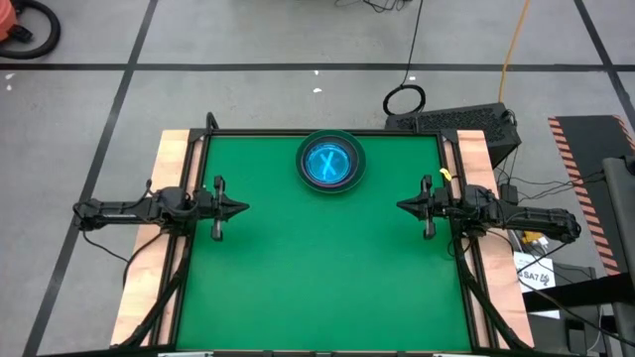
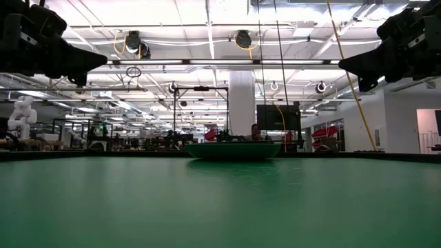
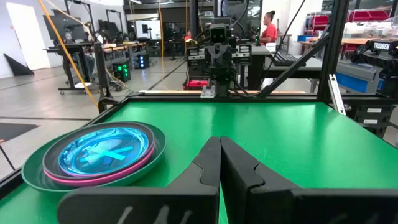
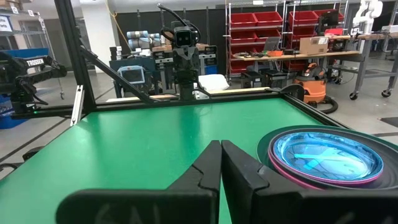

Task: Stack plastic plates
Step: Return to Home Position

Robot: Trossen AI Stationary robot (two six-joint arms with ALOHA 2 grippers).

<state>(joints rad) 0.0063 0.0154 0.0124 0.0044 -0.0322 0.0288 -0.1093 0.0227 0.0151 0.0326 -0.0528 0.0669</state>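
Observation:
The plastic plates [image 1: 331,162] form one stack near the table's far edge, at its middle: a translucent cyan plate on top, a pink rim under it, a dark green-grey plate at the bottom, resting flat on the green mat. The stack also shows in the left wrist view [image 3: 96,155], the right wrist view [image 4: 326,155] and the low view [image 2: 233,149]. My left gripper [image 1: 241,208] hovers shut at the table's left side, pointing right. My right gripper [image 1: 402,206] hovers shut at the right side, pointing left. Both are far from the stack.
The green mat [image 1: 327,268] lies bare between and in front of the grippers. A black frame and wooden side strips [image 1: 169,149] border the table. Cables and a black box [image 1: 466,124] lie beyond the far right corner.

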